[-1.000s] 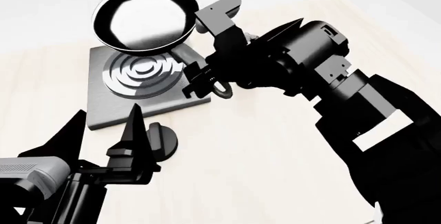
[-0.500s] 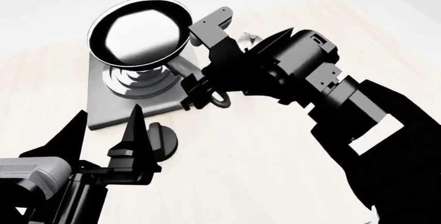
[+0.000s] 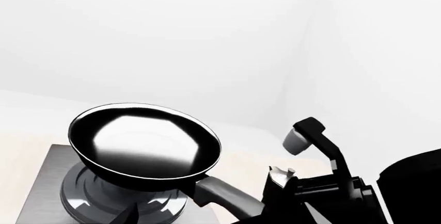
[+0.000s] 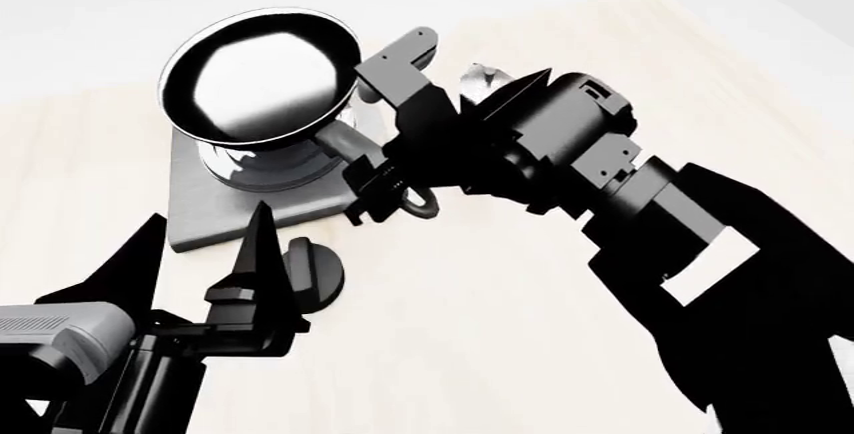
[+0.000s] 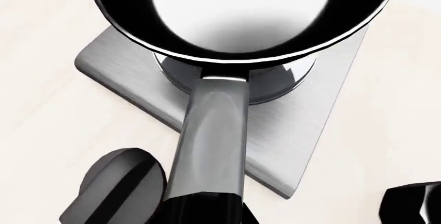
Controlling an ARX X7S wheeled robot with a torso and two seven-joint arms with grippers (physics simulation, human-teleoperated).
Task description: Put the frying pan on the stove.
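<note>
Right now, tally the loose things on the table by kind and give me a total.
Frying pan: 1
Stove: 1
Round black knob: 1
Small silver-topped pot, mostly hidden behind the right arm: 1
Total: 4

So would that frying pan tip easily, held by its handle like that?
Probably nose-heavy: the right pincer grips only the long handle's end, far from the frying pan. It looks rigid. The glossy handle may twist in the grip.
</note>
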